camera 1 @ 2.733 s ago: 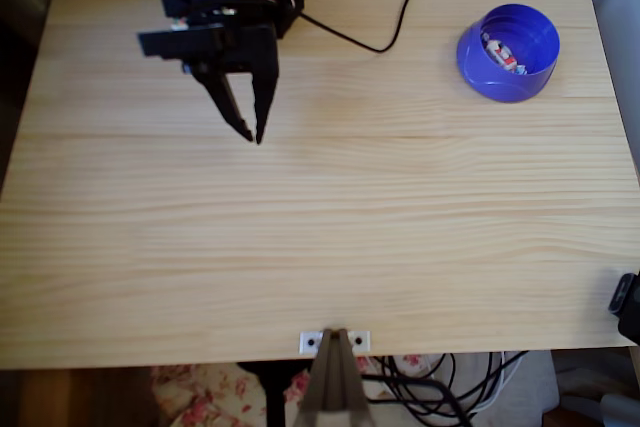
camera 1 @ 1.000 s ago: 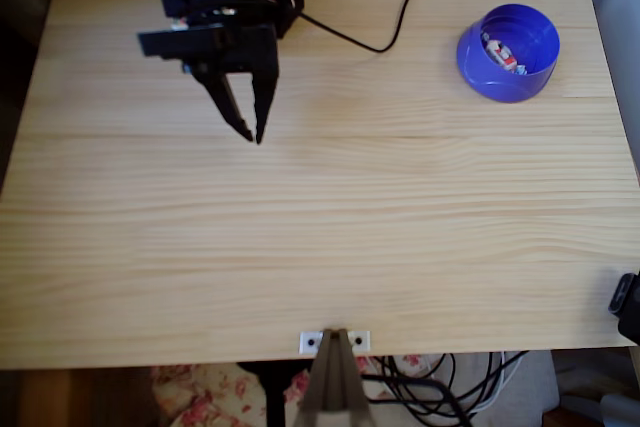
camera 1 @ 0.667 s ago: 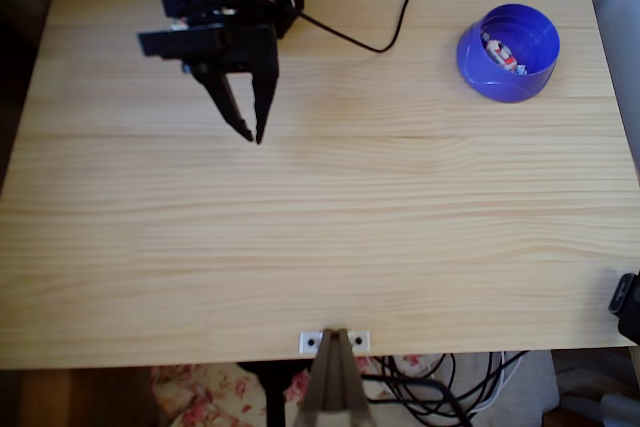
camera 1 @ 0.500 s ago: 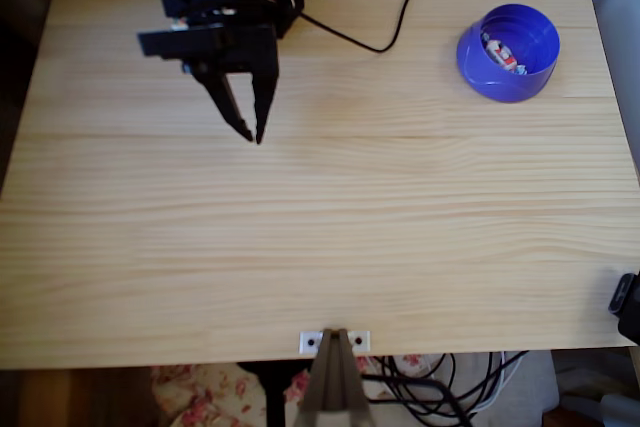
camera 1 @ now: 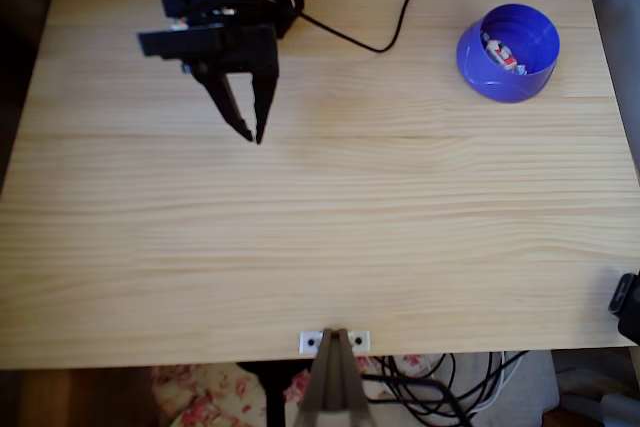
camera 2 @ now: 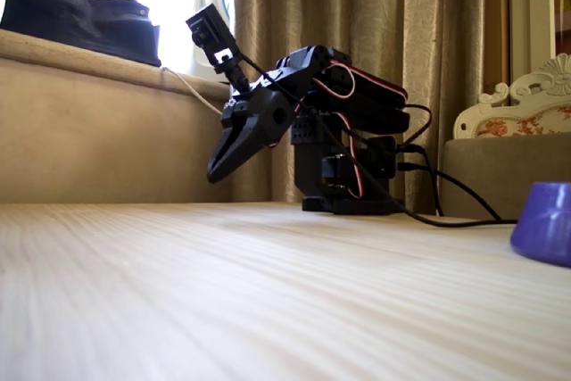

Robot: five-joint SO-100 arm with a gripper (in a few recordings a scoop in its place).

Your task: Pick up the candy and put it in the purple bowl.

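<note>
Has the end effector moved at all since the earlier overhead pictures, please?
No. In the overhead view the end effector sits at the same spot against the table's wood grain, far left of the purple bowl.

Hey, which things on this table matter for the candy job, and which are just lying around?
Part of the job:
- candy, lying inside the bowl
- purple bowl, far right corner in the overhead view
- gripper, raised off the table, holding nothing

Just lying about:
- black cable across the table's far edge
- small bracket on the near edge
</note>
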